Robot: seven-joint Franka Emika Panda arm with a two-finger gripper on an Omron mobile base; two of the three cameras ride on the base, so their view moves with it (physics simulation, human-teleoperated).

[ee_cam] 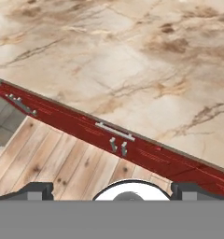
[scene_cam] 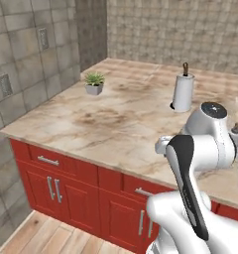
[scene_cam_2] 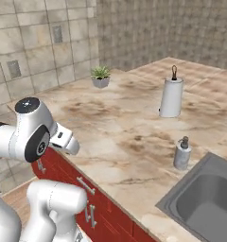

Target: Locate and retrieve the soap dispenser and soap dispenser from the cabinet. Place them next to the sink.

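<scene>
Risk: arm folded low over the marble countertop [scene_cam_2: 134, 137], red base cabinet in view, so the reach could sweep the white paper-towel roll [scene_cam_2: 171, 97] at 12 o'clock. White-grey marbled pump bottle [scene_cam_2: 182, 153] already upright just beside the stainless sink basin [scene_cam_2: 205, 203], at its 10 o'clock. Gripper [ee_cam: 112, 190] spread apart, holding nothing, touching nothing.

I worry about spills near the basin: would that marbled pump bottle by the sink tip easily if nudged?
The soap dispenser stands upright and narrow beside the sink, so a high push would probably topple it. Its smooth cylinder would likely roll once down. A low push seems safer.
</scene>
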